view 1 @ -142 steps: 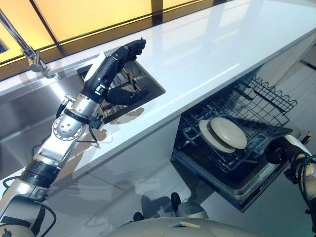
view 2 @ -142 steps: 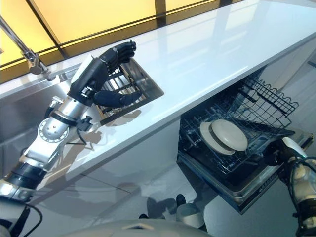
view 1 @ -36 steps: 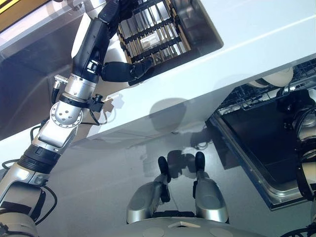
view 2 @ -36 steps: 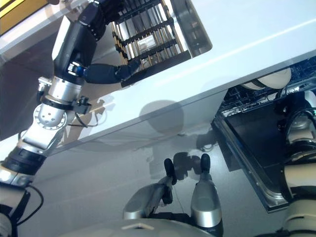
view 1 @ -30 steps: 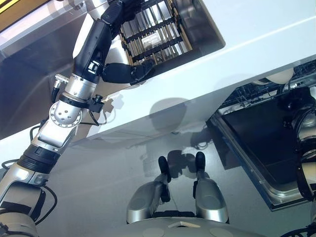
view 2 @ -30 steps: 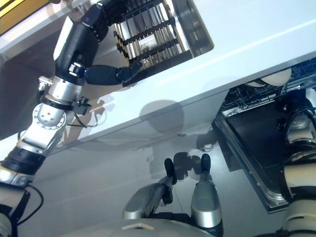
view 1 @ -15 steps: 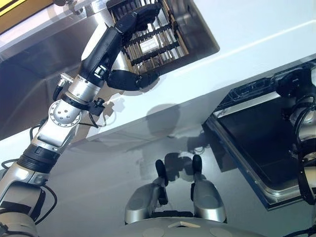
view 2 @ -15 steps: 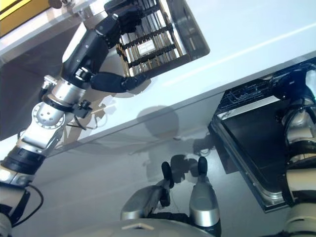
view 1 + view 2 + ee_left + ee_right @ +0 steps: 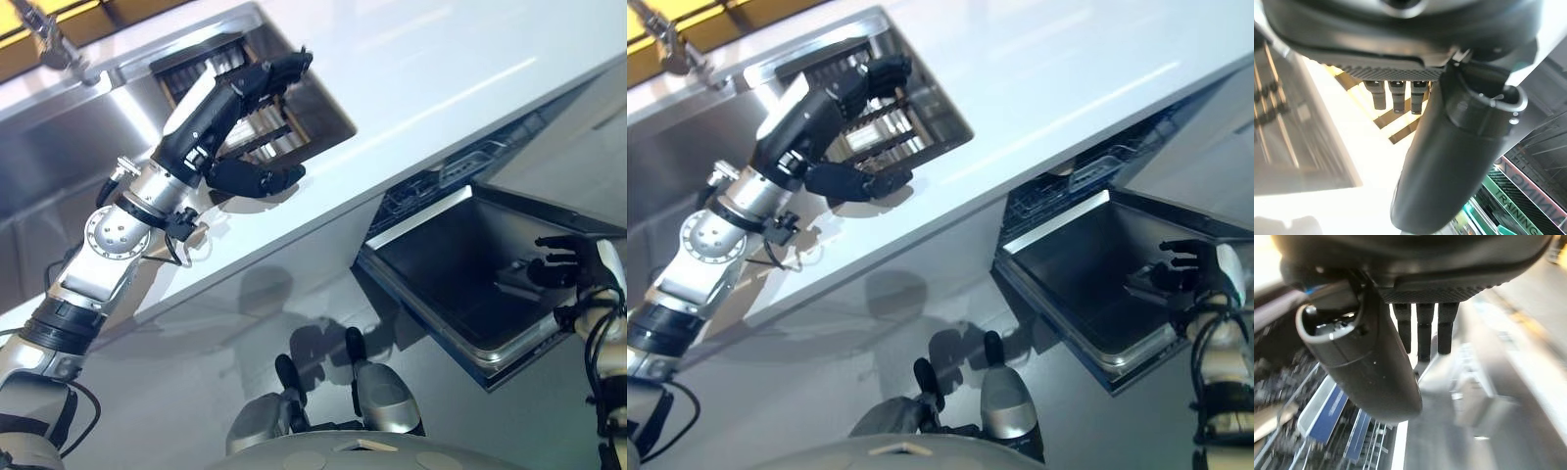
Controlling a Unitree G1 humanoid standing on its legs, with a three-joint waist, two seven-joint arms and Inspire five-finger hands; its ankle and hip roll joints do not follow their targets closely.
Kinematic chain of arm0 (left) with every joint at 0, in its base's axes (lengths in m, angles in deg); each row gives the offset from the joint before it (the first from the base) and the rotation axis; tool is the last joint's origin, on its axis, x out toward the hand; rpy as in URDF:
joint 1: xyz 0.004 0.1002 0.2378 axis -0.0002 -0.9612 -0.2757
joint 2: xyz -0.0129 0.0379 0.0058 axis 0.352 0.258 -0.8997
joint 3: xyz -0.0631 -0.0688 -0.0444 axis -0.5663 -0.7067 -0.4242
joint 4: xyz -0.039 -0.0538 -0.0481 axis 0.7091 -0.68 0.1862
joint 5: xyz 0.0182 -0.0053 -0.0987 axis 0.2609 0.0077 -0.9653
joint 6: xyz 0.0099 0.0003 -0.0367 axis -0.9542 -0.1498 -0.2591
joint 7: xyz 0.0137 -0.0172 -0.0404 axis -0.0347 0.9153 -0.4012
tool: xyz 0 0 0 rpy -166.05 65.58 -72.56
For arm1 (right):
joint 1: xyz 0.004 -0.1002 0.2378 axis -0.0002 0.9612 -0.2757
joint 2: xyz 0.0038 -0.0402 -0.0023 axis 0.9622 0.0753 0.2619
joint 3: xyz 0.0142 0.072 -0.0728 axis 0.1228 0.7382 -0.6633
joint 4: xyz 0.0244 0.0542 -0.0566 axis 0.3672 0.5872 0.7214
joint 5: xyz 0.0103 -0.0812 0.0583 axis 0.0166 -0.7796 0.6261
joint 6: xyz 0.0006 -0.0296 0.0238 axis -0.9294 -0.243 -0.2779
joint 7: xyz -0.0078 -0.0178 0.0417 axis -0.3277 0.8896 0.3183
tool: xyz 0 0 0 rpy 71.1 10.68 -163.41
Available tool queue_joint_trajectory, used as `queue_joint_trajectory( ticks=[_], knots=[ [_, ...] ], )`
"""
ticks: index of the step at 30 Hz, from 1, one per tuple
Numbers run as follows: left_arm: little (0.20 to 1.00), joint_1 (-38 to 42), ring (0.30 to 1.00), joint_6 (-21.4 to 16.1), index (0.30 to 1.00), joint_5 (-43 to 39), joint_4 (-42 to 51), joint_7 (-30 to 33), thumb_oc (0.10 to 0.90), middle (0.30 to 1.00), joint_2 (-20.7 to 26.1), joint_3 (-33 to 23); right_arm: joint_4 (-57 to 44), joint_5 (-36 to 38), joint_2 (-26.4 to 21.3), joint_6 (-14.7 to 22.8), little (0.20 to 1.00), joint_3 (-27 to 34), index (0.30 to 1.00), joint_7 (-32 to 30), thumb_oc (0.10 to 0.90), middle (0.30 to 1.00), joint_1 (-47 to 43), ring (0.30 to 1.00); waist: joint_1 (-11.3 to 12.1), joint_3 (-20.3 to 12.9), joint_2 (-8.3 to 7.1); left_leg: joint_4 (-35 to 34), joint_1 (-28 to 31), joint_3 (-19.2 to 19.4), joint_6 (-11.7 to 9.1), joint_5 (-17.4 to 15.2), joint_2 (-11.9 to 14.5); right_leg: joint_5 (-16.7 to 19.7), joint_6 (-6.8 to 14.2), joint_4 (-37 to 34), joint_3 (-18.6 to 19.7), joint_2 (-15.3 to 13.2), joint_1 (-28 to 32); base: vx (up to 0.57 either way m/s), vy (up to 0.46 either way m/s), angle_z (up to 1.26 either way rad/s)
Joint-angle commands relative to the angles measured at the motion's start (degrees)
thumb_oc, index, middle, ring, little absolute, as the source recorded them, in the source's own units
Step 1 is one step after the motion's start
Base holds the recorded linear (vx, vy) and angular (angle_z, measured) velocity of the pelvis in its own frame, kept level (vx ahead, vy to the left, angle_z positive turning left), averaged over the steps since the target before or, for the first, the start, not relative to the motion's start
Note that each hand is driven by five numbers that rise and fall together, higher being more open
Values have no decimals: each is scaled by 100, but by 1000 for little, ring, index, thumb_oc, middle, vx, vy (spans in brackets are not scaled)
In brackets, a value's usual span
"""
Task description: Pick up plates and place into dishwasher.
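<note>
Now | left hand (image 9: 230, 117) open, empty, rack (image 9: 265, 122) under fingertips | right hand (image 9: 563, 266) open over door (image 9: 460, 264) | I'd pinch a plate rim, one partly visible in the dishwasher rack.

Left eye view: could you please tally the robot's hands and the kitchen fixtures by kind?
Hands: 2 (left hand, right hand)
Sink: 1
Faucet: 1
Sink rack: 1
Dishwasher: 1
Total: 6
</note>
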Motion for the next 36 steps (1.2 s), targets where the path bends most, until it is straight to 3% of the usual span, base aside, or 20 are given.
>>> queue_joint_trajectory(
  ticks=[1,6,10,16,17,20,25,28,32,33,35,36],
  knots=[
    [900,11,900,-164,900,-616,-367,11,800,900,-529,-599,-268,369,-205,595,900,366,900,-353,800,900,280,900,-196,-668,83,301,84,218,84,-658,-75,-552,391,609,215,348,-277,15,43,-23],
    [900,-198,900,-187,900,-530,-879,-44,800,900,-924,-614,-219,1490,441,534,900,735,900,-422,800,900,607,900,-334,-738,46,323,124,322,121,-721,-76,-534,441,612,283,351,-297,24,27,-18],
    [900,-237,900,-3,900,-774,-1080,-173,800,900,-1071,-554,344,2121,649,483,900,829,900,-376,800,900,624,900,-340,-768,71,310,154,350,124,-731,-79,-519,451,595,291,349,-277,32,10,-13],
    [900,-241,900,203,900,-875,-1263,-230,800,900,-1177,-480,1158,2302,782,598,900,845,900,-553,800,900,581,900,-286,-768,106,345,119,315,141,-743,-84,-514,448,604,280,337,-285,0,0,0],
    [900,-242,900,296,900,-916,-1384,-272,800,900,-1224,-391,1569,2379,861,796,900,852,900,-689,800,900,534,900,-253,-734,144,359,75,280,150,-736,-87,-513,444,623,274,331,-316,0,0,0],
    [900,-234,900,388,900,-1062,-1562,-329,800,900,-1249,-344,1966,2984,963,849,900,910,900,-593,800,900,453,900,-229,-699,218,356,26,237,155,-723,-106,-519,442,631,272,327,-351,-9,11,6],
    [900,-226,900,337,900,-1217,-2007,-477,800,900,-1362,-309,2742,5111,1223,956,900,1112,900,198,800,900,228,900,-171,-680,366,370,-35,168,152,-710,-142,-550,420,632,259,313,-376,1,7,0],
    [900,-199,900,367,900,-1202,-2070,-535,800,900,-1448,-286,3005,6176,1354,681,900,1174,900,805,800,900,65,900,-110,-673,446,389,-70,120,150,-692,-152,-566,398,648,237,304,-384,0,0,0],
    [900,-116,900,418,900,-1218,-2153,-598,800,900,-1520,-246,3379,7278,1518,371,900,1163,900,1690,800,900,-108,900,-37,-702,520,391,-96,59,143,-679,-164,-577,378,633,224,303,-374,0,0,0],
    [900,-109,900,424,900,-1234,-2157,-600,800,900,-1521,-248,3397,7339,1525,345,900,1155,900,1750,800,900,-121,900,-25,-708,516,393,-119,71,136,-651,-162,-546,367,627,234,304,-395,45,-9,2],
    [900,-110,900,546,900,-1311,-2071,-620,800,900,-1615,-224,3486,7677,1586,-2,900,1178,900,2648,800,900,-220,900,26,-720,578,410,-110,11,133,-644,-176,-557,347,631,234,303,-362,54,-8,2],
    [900,-125,900,554,900,-1309,-2048,-632,800,900,-1645,-228,3462,7698,1619,-17,900,1161,900,2743,800,900,-248,900,43,-727,590,409,-115,2,134,-641,-178,-558,341,628,239,302,-363,47,-2,2]
  ],
)
